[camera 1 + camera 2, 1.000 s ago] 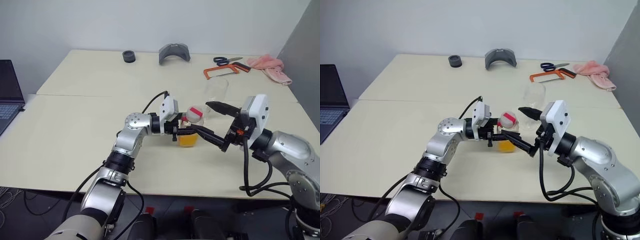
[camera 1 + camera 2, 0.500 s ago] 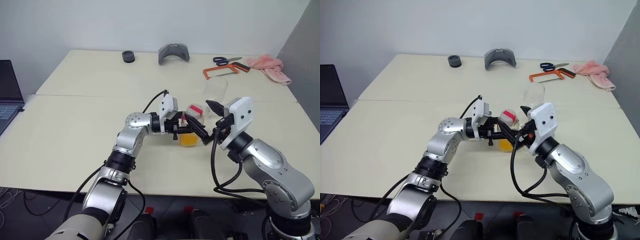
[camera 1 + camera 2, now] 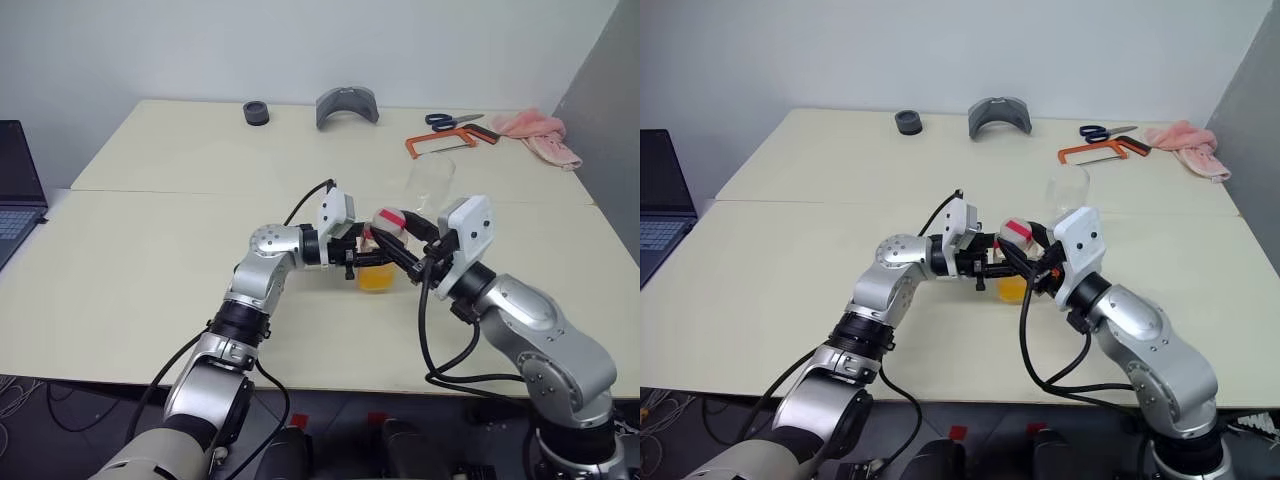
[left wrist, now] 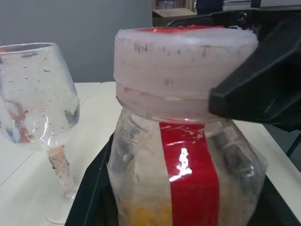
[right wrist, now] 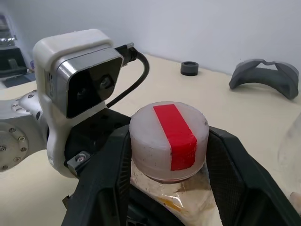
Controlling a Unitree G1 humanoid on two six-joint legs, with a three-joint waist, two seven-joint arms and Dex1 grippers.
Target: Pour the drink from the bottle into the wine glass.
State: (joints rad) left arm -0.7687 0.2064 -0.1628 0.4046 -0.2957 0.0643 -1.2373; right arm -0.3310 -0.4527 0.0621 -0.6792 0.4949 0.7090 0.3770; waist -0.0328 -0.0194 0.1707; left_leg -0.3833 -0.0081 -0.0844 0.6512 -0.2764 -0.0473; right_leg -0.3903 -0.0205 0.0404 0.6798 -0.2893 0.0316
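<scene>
We find the bottle (image 3: 378, 258) upright above the table (image 3: 150, 260), clamped at its body by the left gripper (image 3: 362, 262). The right gripper (image 5: 164, 155) has a finger on each side of the cap (image 5: 168, 134); we cannot tell whether they press it. The cap is still on and the drink (image 3: 376, 278) sits low in the bottle, so uncapping and pouring are left. The wine glass (image 4: 40, 113) stands just beyond the bottle, seemingly empty. A saw (image 3: 440, 143), scissors (image 3: 455, 121) and pink cloth (image 3: 540, 135) lie well behind the bottle, obstructing nothing.
</scene>
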